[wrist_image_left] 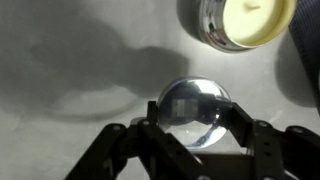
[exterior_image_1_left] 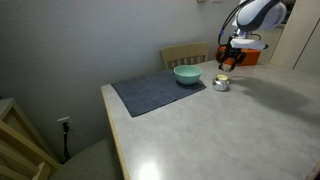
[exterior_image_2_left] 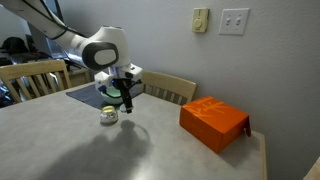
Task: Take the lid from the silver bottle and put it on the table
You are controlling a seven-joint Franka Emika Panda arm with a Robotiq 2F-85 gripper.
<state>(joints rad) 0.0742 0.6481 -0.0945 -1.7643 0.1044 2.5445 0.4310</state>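
In the wrist view my gripper (wrist_image_left: 194, 120) is shut on the lid (wrist_image_left: 193, 108), a round shiny silver cap held between both fingers above the pale table (wrist_image_left: 70, 60). The silver bottle (wrist_image_left: 238, 22) stands open at the top right of that view, yellowish inside. In both exterior views the bottle (exterior_image_1_left: 220, 84) (exterior_image_2_left: 109, 116) sits on the table (exterior_image_1_left: 220, 130) (exterior_image_2_left: 120, 150), with the gripper (exterior_image_1_left: 228, 60) (exterior_image_2_left: 126, 100) just beside and above it. The lid is too small to make out in the exterior views.
A teal bowl (exterior_image_1_left: 187, 74) rests on a dark grey cloth mat (exterior_image_1_left: 150, 92) next to the bottle. An orange box (exterior_image_2_left: 214, 122) lies on the table to one side. Wooden chairs (exterior_image_2_left: 165, 88) stand at the table's edges.
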